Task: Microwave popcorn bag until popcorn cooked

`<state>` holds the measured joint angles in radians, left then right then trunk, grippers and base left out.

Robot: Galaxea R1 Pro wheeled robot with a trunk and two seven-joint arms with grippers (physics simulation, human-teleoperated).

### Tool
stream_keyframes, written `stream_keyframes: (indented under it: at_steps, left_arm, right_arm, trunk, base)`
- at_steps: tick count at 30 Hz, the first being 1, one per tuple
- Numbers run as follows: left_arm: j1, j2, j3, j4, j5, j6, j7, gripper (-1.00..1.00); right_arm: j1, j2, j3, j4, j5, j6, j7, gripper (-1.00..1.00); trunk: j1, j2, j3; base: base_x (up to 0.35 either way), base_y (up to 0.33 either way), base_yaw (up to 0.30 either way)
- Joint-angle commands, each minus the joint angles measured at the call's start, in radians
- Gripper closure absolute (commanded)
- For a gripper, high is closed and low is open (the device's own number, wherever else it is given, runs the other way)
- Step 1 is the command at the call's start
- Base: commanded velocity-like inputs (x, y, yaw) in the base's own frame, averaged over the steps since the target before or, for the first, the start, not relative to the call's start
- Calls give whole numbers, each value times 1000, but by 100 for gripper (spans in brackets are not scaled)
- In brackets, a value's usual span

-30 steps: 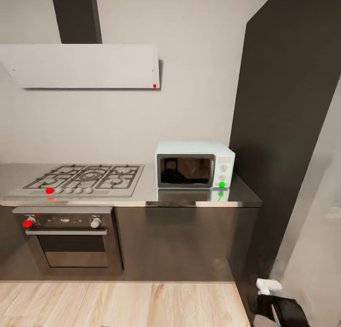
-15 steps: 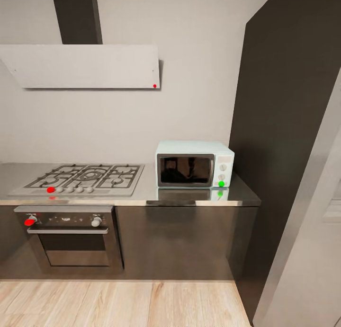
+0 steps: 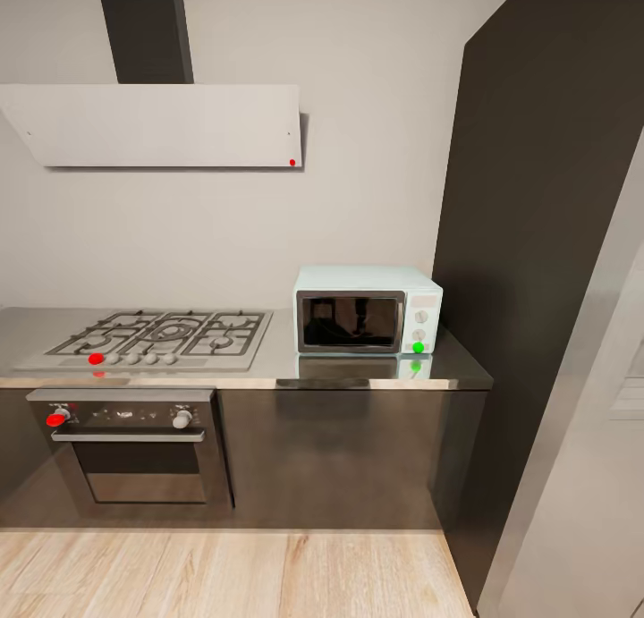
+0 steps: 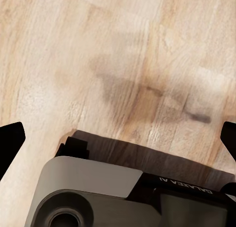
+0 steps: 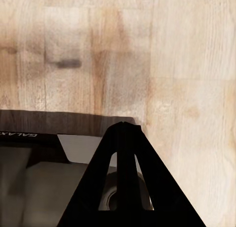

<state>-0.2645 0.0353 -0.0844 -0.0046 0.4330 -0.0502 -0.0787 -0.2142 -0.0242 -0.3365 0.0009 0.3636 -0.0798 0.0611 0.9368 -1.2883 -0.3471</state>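
Observation:
The pale-blue microwave (image 3: 368,309) stands on the right end of the grey steel countertop (image 3: 358,371), its dark glass door closed and a green light lit on its side panel. The popcorn bag is out of view; I cannot make it out through the dark door glass. In the left wrist view my left gripper (image 4: 118,138) is open, its black fingertips (image 4: 10,143) spread wide above the wooden floor. My right gripper (image 5: 125,128) is shut, its fingers meeting in a point over the floor with nothing between them.
A gas hob (image 3: 152,336) with black grates sits left of the microwave, a steel built-in oven (image 3: 134,452) below it, a flat extractor hood (image 3: 161,124) above. A tall dark cabinet (image 3: 537,269) and a pale panel (image 3: 581,475) close off the right. Light wooden floor (image 3: 233,573) runs along the cabinets.
A dark arm part at the head view's lower right corner one second ago has dropped out of the picture. The view shifted slightly; the kitchen things stayed put.

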Motion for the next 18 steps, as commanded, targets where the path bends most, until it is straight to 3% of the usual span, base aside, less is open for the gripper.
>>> stream_keyframes:
  at_steps: [1, 18]
  left_arm:
    - [-1, 0, -9, 1, 10, -3, -4, -100]
    - [-1, 0, -9, 1, 10, -3, -4, -100]
  right_arm:
    - [-1, 0, -9, 1, 7, -3, 3, 100]
    - [-1, 0, -9, 2, 8, -3, 3, 100]
  trunk:
    - [0, -1, -1]
    - [0, -1, -1]
  base:
    - [0, 0, 0]
    - [0, 0, 0]
